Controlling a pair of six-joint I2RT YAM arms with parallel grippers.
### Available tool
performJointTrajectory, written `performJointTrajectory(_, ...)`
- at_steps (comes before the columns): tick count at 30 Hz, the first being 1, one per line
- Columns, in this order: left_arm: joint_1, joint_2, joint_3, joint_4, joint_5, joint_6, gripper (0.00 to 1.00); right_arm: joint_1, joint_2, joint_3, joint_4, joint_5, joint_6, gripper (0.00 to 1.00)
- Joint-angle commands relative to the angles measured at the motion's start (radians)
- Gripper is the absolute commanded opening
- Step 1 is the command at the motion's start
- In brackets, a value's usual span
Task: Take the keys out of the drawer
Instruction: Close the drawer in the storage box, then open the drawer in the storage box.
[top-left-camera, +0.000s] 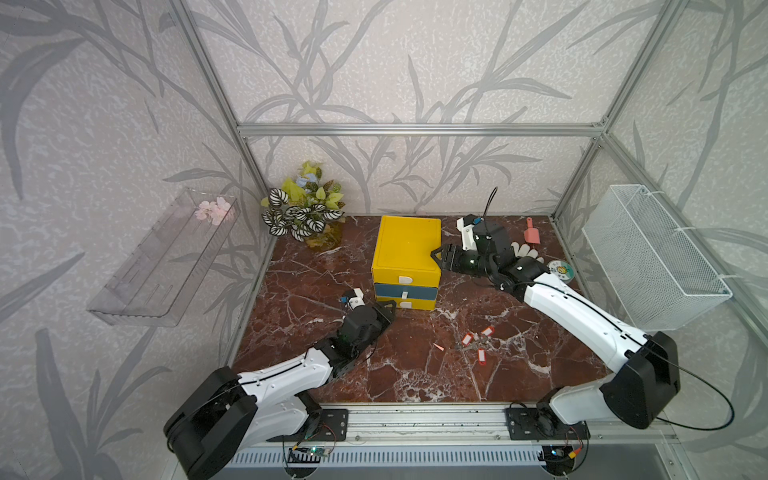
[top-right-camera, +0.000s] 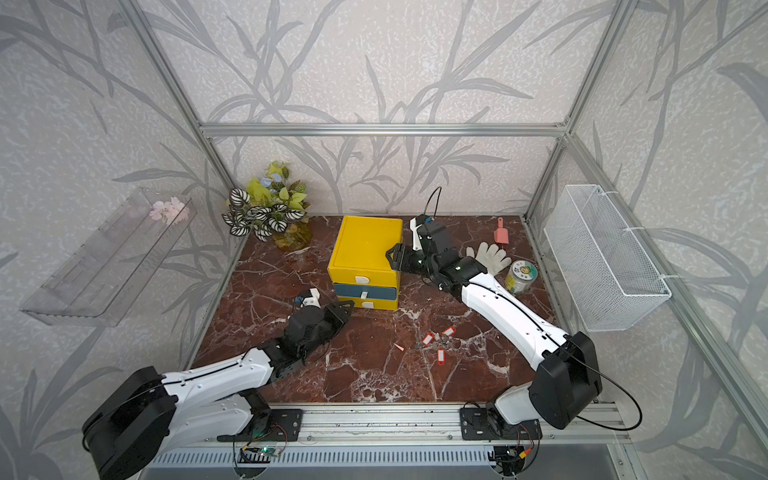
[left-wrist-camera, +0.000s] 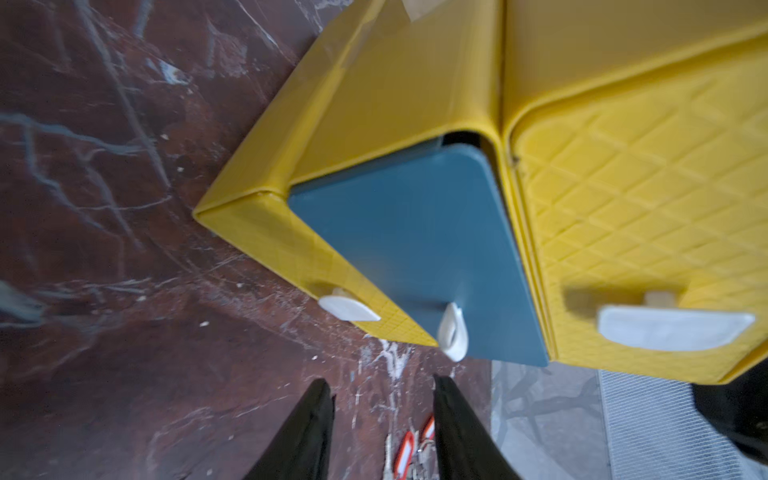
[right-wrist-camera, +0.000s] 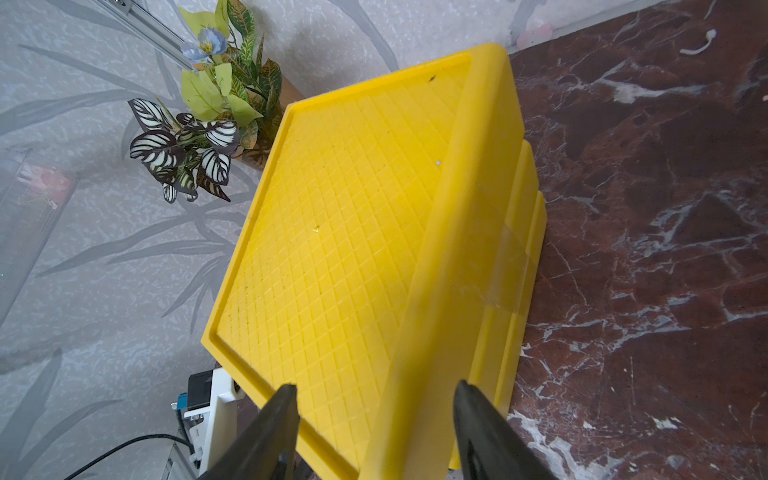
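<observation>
The yellow cabinet (top-left-camera: 407, 245) has three drawers, and the blue middle drawer (top-left-camera: 405, 291) looks pushed in, its white handle (left-wrist-camera: 453, 332) just ahead of my left gripper. The keys (top-left-camera: 476, 345), silver with red tags, lie on the marble table right of centre; both top views show them (top-right-camera: 438, 343). In the left wrist view they lie at the bottom edge, between the fingers (left-wrist-camera: 405, 451). My left gripper (top-left-camera: 390, 307) (left-wrist-camera: 382, 380) is open and empty at the cabinet's lower front-left corner. My right gripper (top-left-camera: 436, 255) (right-wrist-camera: 376, 384) is open, its jaws straddling the cabinet's upper right edge.
A potted plant (top-left-camera: 303, 212) stands at the back left. A pink scoop (top-left-camera: 532, 235), a white glove (top-left-camera: 525, 251) and a round tin (top-left-camera: 561, 270) lie behind my right arm. A wire basket (top-left-camera: 652, 257) hangs on the right wall, a clear shelf (top-left-camera: 162, 257) on the left.
</observation>
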Motion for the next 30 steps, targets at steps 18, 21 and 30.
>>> performJointTrajectory(18,0.006,0.344,0.011,0.554,0.052,-0.258,0.29,0.002,-0.007,-0.019,0.040,-0.013,0.013,0.62)
performJointTrajectory(21,0.006,0.291,0.030,0.476,0.064,-0.215,0.30,0.003,-0.002,-0.020,0.041,-0.012,0.012,0.62)
performJointTrajectory(30,0.002,0.275,0.077,0.387,0.086,-0.155,0.30,0.002,0.006,-0.018,0.048,-0.019,0.013,0.62)
